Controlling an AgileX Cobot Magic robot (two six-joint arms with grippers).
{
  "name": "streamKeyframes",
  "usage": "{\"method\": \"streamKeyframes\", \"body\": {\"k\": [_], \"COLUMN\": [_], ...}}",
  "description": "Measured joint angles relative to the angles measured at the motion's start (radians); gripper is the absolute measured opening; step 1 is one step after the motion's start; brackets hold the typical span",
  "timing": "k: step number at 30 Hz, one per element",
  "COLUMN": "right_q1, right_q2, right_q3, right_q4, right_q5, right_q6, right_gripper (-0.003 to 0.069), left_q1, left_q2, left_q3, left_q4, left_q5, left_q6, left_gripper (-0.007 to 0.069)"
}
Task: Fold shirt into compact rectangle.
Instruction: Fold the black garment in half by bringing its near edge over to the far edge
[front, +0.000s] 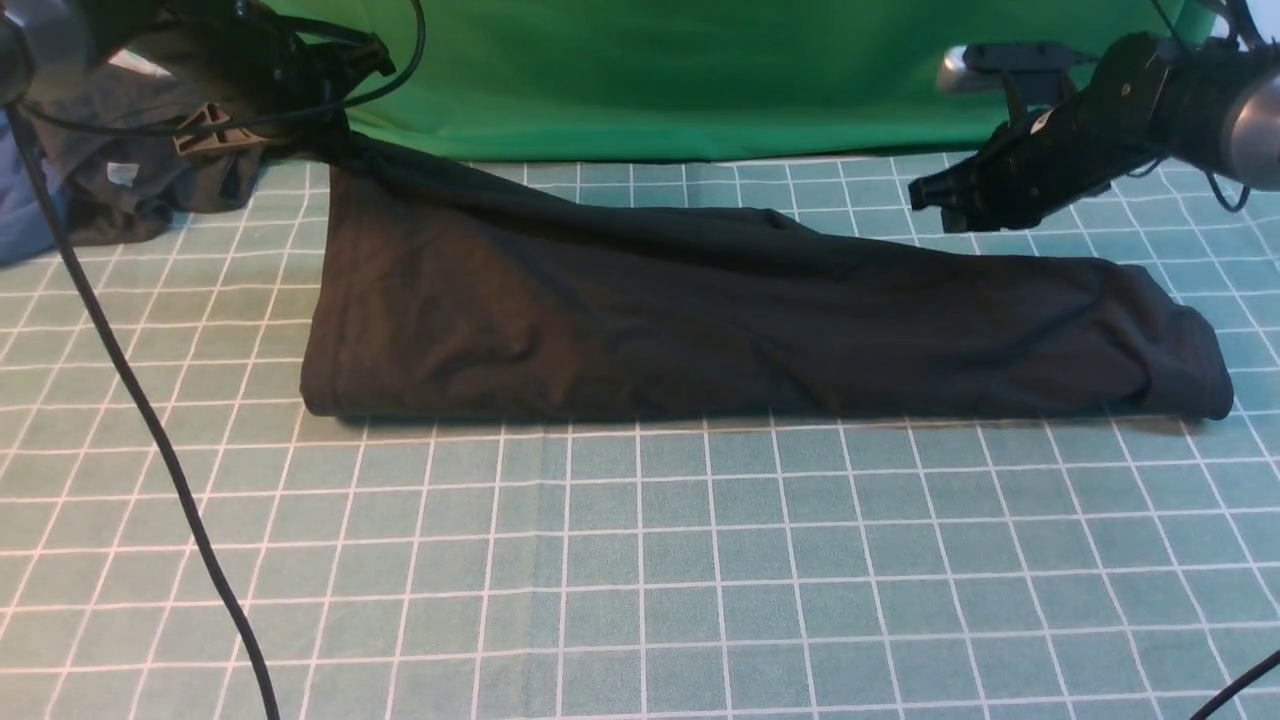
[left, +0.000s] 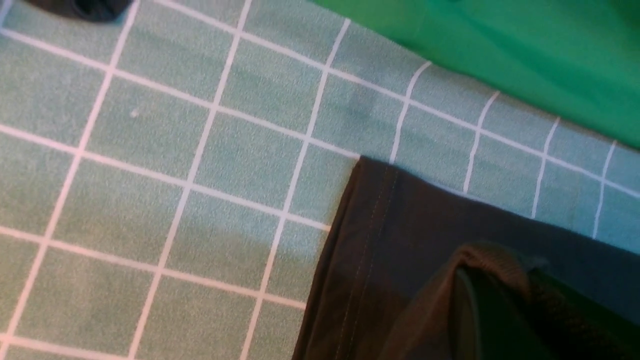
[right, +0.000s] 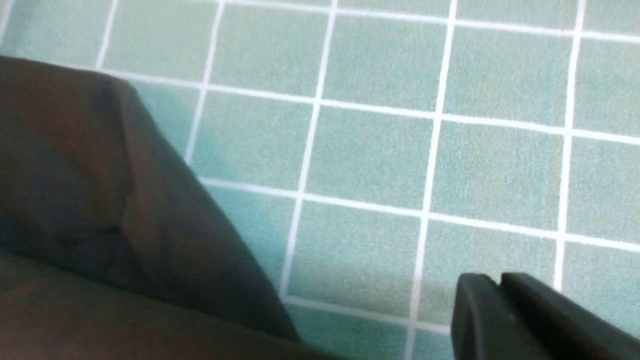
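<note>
The black shirt (front: 700, 310) lies as a long folded band across the grid mat, its right end rounded near the mat's right side. Its far left corner is lifted off the mat, and my left gripper (front: 332, 140) is shut on it there. In the left wrist view the fabric (left: 400, 235) wraps over the closed fingers (left: 480, 300), with a stitched hem hanging beside them. My right gripper (front: 925, 195) hovers above and behind the shirt's right end, shut and holding nothing. In the right wrist view its tips (right: 500, 282) are pressed together over bare mat, beside the shirt's edge (right: 100, 200).
A smaller dark grey garment with a pale tag (front: 120, 180) and a blue garment (front: 20, 215) lie at the far left. A green backdrop (front: 700, 70) closes off the back. A black cable (front: 150, 420) hangs across the left foreground.
</note>
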Motion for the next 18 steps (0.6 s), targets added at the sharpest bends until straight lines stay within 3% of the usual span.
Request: {"method": "streamKeyframes", "body": {"k": [4,10,11,15,18], "right_q1": [0.000,0.000,0.000,0.000,0.000], "right_q2": [0.000,-0.027,-0.048,-0.138,-0.210], "right_q3": [-0.047,-0.133,-0.156,-0.201,-0.199], "right_q4": [0.000,-0.004,-0.006,-0.039,-0.089], "right_q5": [0.119,0.329,0.372,0.514,0.587], "right_q6": [-0.025,-0.048,-0.055,-0.051,-0.034], "right_gripper": [0.0050,0.0050,0.0050,0.0050,0.0049], "left_q1": [0.000,0.001,0.001,0.001,0.001], "left_q2": [0.000,0.000,0.000,-0.011,-0.036], "left_q3": [0.000,0.000,-0.007,-0.049,-0.064], "left_q4": [0.003,0.008,0.023,0.070,0.089], "left_q5": [-0.057,-0.114,-0.090,0.098,0.281], "left_q6": [0.003,0.013,0.030,0.077,0.116], "left_gripper": [0.0095,0.0340,0.0415,0.0554,0.0563]}}
